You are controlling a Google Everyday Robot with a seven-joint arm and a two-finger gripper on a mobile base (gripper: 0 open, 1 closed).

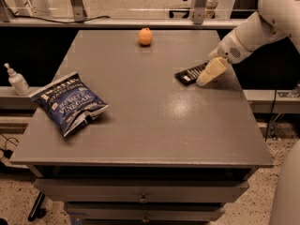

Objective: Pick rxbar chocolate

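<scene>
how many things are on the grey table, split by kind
snack bars: 1 (rxbar chocolate)
chip bags: 1 (blue vinegar bag)
fruit: 1 (orange)
total: 3
The gripper sits at the bar's right end. The pump bottle stands off the table's left edge, not counted.

We see a dim, warm-toned scene lit from above. A soft sheen glares on the bench [154, 130] right of centre. The gripper [205, 80], at the far right, casts a small shadow beneath itself, and the chip bag [70, 102] darkens its near edge.
</scene>
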